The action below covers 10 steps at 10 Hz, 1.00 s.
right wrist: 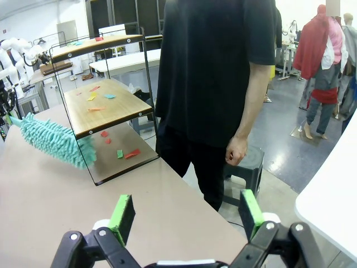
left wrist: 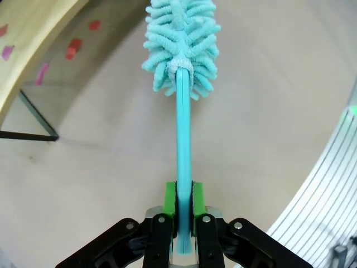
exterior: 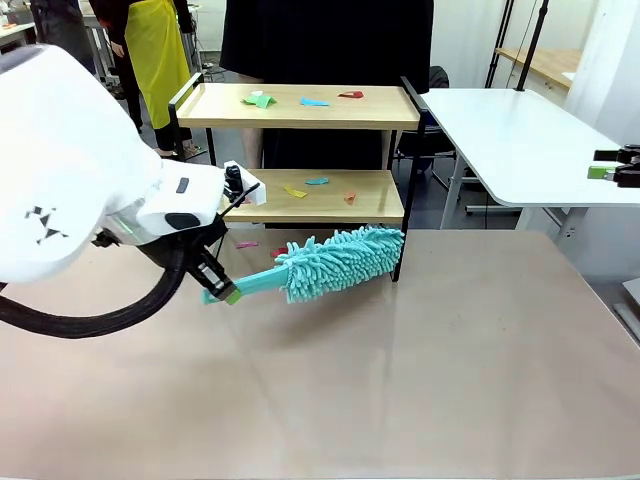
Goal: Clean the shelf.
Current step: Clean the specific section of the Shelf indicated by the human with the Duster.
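The shelf point(exterior: 390, 118) stands at the table's far side, with coloured paper scraps point(exterior: 260, 99) on its top board and more on its lower board point(exterior: 385, 210). My left gripper point(exterior: 222, 291) is shut on the handle of a teal fluffy duster point(exterior: 338, 261), whose head lies just in front of the lower board, by the shelf's right front leg. In the left wrist view the green pads point(left wrist: 169, 197) clamp the handle point(left wrist: 183, 134). My right gripper point(right wrist: 187, 213) stands open and holds nothing, well right of the shelf point(right wrist: 114, 114); it also appears at the front view's right edge point(exterior: 607, 171).
A person in black point(right wrist: 212, 72) stands behind the shelf with a hand hanging down. Several pink and red scraps point(left wrist: 72, 48) lie on the table under the shelf. A white table point(exterior: 520, 140) stands at the back right. The near half of the table is bare.
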{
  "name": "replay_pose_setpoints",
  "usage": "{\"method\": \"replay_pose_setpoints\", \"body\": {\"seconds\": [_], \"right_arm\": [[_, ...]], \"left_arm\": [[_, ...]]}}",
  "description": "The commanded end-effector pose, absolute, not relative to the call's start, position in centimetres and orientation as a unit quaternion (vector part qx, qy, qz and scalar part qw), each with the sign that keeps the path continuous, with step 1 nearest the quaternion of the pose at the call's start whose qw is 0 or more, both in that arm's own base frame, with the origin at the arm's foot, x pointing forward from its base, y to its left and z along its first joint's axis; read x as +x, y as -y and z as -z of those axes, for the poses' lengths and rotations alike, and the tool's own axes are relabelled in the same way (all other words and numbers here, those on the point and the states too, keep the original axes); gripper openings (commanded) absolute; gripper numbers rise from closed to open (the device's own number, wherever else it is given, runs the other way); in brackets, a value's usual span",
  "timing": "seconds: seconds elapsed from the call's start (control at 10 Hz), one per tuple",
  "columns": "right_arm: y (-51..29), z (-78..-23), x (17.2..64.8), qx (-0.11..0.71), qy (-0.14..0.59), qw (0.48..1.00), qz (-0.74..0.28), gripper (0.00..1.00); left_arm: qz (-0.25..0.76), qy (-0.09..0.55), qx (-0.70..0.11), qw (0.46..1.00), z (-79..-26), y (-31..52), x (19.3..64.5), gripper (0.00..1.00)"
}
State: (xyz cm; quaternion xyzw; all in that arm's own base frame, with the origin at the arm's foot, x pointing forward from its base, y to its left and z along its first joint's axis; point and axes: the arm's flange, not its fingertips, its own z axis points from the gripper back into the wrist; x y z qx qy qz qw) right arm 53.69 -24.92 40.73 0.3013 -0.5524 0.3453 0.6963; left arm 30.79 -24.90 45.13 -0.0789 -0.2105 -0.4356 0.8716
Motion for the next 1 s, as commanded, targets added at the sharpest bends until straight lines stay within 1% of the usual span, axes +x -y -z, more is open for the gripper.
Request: {"method": "replay_pose_setpoints", "body": {"seconds": [0.0,0.1,0.2,0.5,0.8,0.9], "right_arm": [[24.7,-41.0,53.7,0.301,0.553,0.695,-0.347,1.00],[24.7,-41.0,53.7,0.301,0.553,0.695,-0.347,1.00],[24.7,-41.0,53.7,0.301,0.553,0.695,-0.347,1.00],[24.7,-41.0,53.7,0.301,0.553,0.695,-0.347,1.00],[24.7,-41.0,53.7,0.301,0.553,0.695,-0.347,1.00],[24.7,-41.0,53.7,0.301,0.553,0.695,-0.347,1.00]], "left_arm": [[0.383,0.218,-0.072,0.895,-43.2,26.1,31.1,0.14],[0.365,0.217,-0.088,0.901,-42.6,26.7,31.6,0.14],[0.342,0.231,-0.085,0.907,-42.3,27.2,32.1,0.14],[0.305,0.259,-0.129,0.907,-41.2,29.3,32.9,0.14],[0.287,0.247,-0.149,0.913,-39.8,31.7,34.6,0.14],[0.276,0.252,-0.152,0.915,-39.4,32.4,35.1,0.14]]}}
